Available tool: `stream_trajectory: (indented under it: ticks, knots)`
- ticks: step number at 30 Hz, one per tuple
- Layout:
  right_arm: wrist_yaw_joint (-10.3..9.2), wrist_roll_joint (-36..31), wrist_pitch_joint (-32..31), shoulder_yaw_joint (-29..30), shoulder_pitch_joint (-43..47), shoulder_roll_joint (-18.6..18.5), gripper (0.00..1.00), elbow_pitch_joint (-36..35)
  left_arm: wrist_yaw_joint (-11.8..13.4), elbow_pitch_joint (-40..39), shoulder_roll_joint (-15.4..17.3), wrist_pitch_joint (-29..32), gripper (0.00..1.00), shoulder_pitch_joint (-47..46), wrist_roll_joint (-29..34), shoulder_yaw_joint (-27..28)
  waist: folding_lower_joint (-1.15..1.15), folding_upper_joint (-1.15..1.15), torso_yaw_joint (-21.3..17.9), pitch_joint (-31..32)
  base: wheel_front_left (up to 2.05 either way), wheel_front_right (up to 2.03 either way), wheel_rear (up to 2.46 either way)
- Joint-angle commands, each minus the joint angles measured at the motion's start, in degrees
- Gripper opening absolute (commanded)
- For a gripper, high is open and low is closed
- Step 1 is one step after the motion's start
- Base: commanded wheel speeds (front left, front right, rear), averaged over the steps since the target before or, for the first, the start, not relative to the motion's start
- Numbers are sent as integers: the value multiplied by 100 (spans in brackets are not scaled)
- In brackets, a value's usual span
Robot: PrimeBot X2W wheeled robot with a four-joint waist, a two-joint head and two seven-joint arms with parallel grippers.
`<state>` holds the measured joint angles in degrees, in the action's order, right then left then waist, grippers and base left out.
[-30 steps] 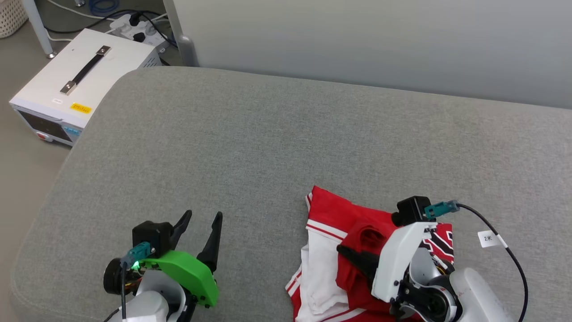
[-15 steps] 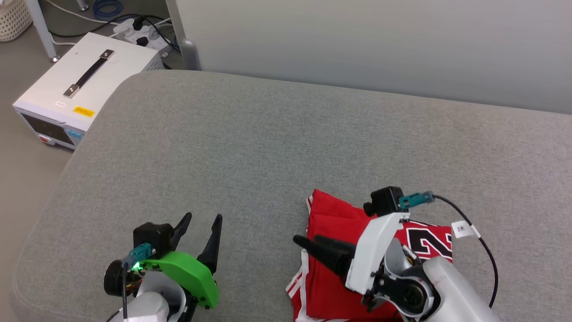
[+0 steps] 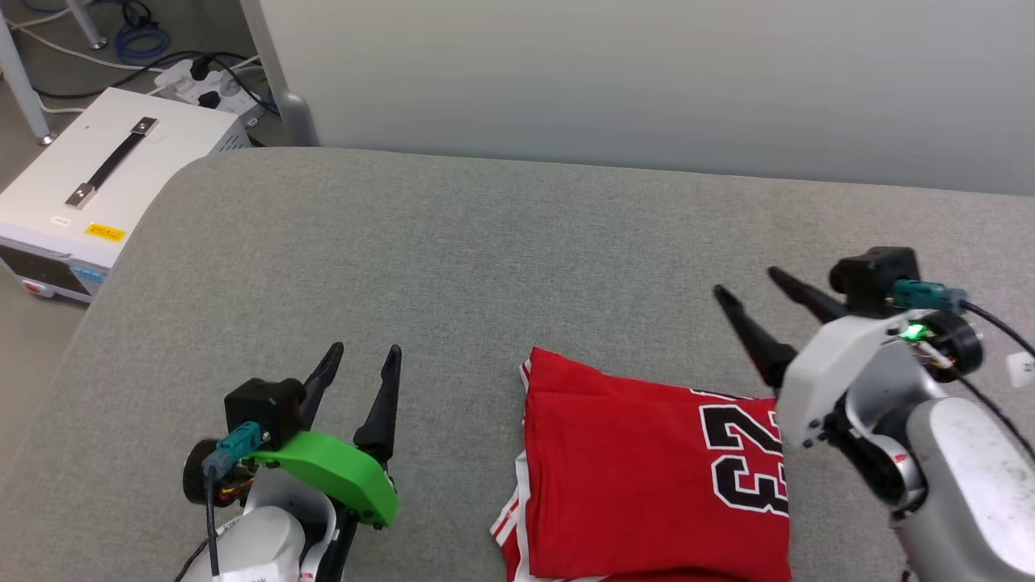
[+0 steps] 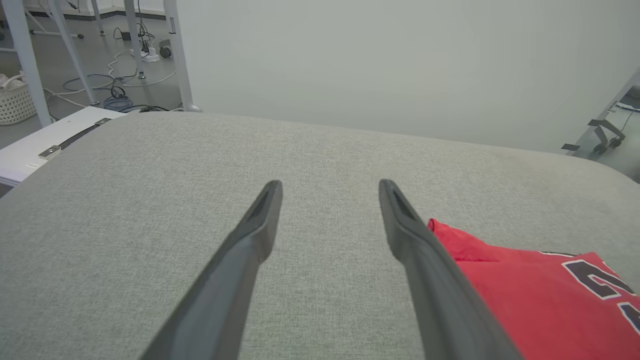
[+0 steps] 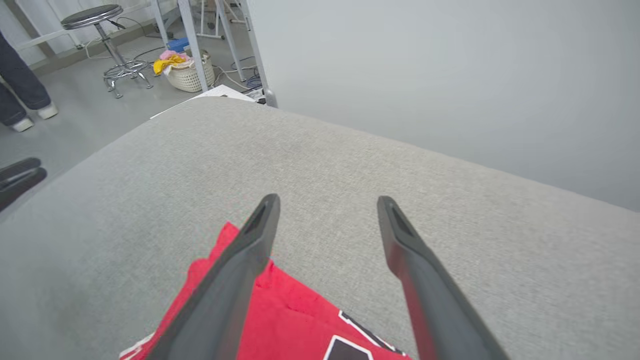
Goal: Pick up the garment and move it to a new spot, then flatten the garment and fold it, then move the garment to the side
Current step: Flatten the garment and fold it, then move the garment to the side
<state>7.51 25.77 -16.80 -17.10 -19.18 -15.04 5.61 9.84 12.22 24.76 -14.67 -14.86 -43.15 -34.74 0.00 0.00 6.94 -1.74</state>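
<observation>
Fold let go — right pincer is off the garment.

A second ago my right pincer (image 3: 745, 283) was clamped on a bunched flap of the garment (image 3: 639, 477). Now it stands wide open and empty, lifted clear just past the shirt's far right corner. The garment lies as a flat folded rectangle on the near part of the grey cushion (image 3: 485, 242), right of centre, with the black "23" print (image 3: 748, 457) facing up and striped trim (image 3: 508, 525) peeking out at its left edge. My left pincer (image 3: 365, 351), also wide open and holding nothing, hovers beside that left edge, apart from the cloth — it has risen a little. I judge the folding done; what remains is moving the garment aside.
</observation>
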Motion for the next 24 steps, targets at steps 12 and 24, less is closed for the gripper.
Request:
stream_trajectory:
  ticks: [12, 24]
  knots:
    - [-2, -703, 1753, 1480, 1076, -343, 100, -559, -490, -701, -662, -32, 100, 600, 1195, 1241, 0, 0, -306, -58, 0, 0, 0]
    - [-2, -996, 2841, 2065, 2296, 457, 100, -1125, -1097, -798, -1333, -32, 100, 1209, 2041, 2181, 0, 0, -379, -64, 0, 0, 0]
